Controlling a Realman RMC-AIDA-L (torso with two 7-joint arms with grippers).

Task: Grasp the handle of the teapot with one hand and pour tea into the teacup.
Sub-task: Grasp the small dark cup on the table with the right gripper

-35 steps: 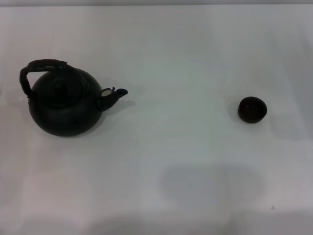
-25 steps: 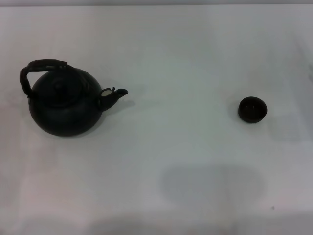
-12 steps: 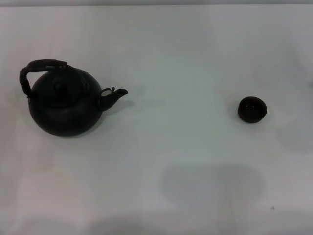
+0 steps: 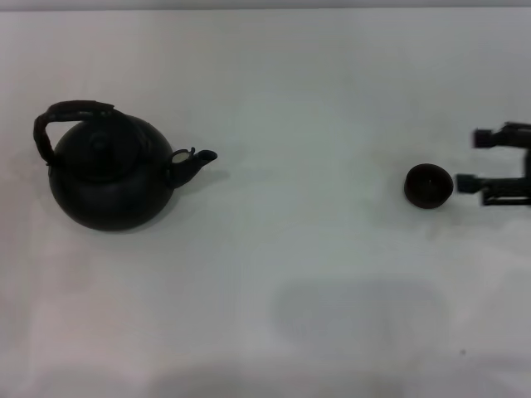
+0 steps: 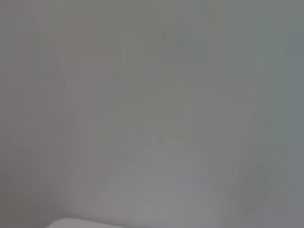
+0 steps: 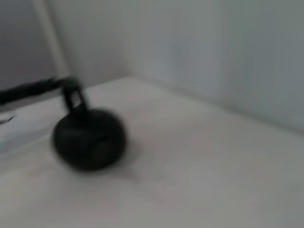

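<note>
The black teapot [image 4: 108,178] stands at the left of the white table, its short spout [image 4: 199,159] pointing right toward the teacup. Its dark arched handle [image 4: 70,112] rises over the knobbed lid. The small dark teacup [image 4: 428,185] sits at the right. My right gripper [image 4: 474,161] reaches in from the right edge, open and empty, with one fingertip [image 4: 466,184] just right of the cup. In the right wrist view the teapot [image 6: 89,137] shows far off and blurred, with its handle [image 6: 73,97] upright. The left gripper is out of view.
The white table [image 4: 299,249] runs between pot and cup with nothing else on it. A faint grey shadow [image 4: 357,311] lies near its front edge. The left wrist view shows only a blank grey surface.
My right gripper has come into the head view from the right edge and now sits beside the teacup. Teapot and cup have not moved.
</note>
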